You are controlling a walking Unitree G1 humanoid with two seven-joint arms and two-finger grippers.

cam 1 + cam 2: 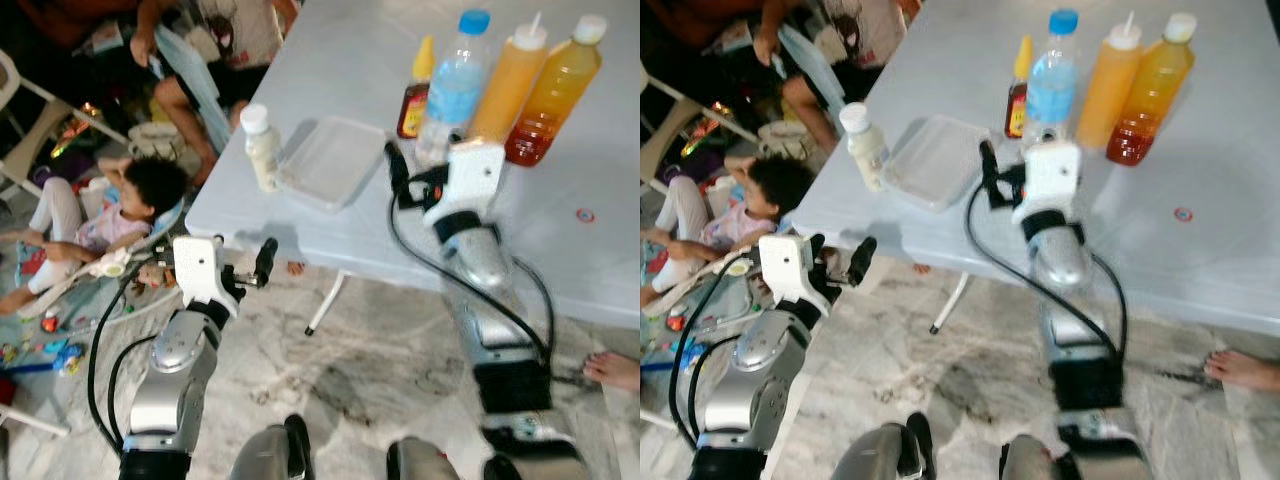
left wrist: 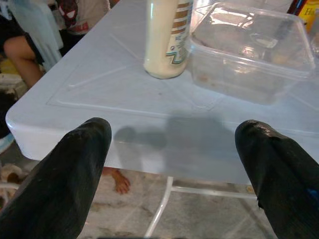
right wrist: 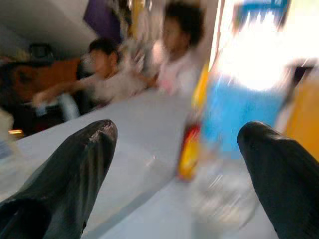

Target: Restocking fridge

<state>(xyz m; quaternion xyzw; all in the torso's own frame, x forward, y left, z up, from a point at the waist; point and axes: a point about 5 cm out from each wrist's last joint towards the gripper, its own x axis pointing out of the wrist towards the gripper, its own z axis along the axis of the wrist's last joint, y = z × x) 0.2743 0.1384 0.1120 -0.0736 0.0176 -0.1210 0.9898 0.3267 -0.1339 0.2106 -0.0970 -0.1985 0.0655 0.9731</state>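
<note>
White plastic, the table (image 1: 350,60) is our landmark, and all the items stand on it. Near its front edge lies a clear, shallow lidded container (image 1: 331,161), with a cream bottle (image 1: 260,147) with a white cap beside it. Farther back stand a water bottle (image 1: 455,85) with a blue cap, two orange bottles (image 1: 556,90) and a small sauce bottle (image 1: 415,92). Our right gripper (image 3: 174,164) hovers over the table before the water bottle, fingers apart. Our left gripper (image 2: 169,169) waits off the front edge, fingers apart.
</note>
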